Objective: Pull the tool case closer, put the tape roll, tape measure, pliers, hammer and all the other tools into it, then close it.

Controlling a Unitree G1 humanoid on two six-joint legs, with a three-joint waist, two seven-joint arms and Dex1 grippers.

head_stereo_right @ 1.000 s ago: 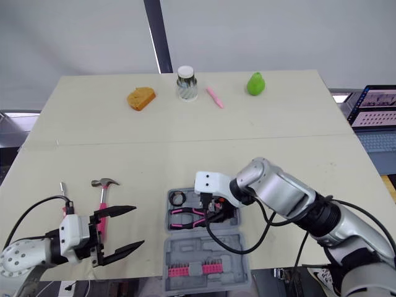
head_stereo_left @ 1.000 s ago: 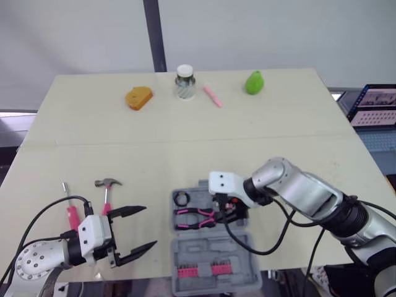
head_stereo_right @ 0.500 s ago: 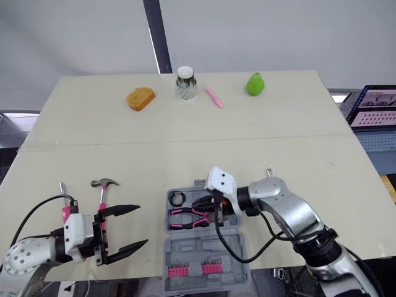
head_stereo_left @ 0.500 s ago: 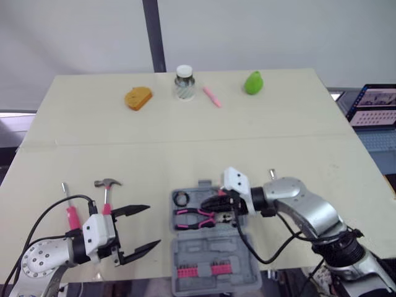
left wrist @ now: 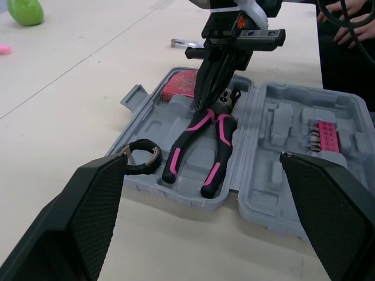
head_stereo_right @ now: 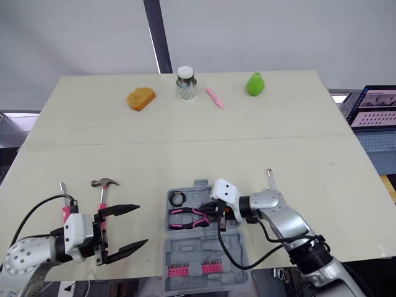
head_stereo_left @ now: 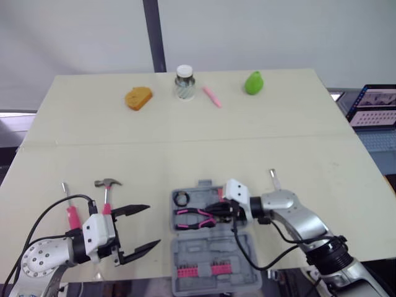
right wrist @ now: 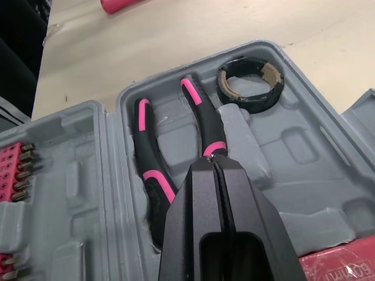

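Right jaws are pressed together with nothing between them. Their tips are just above the pivot of the pink-handled pliers, which lie in the open tool case; in that case the tape roll sits in a corner pocket and a red item carries lettering too cropped to read. Left jaws gape wide near the case's left side, with the hammer lying on the worktop farther left of the case.
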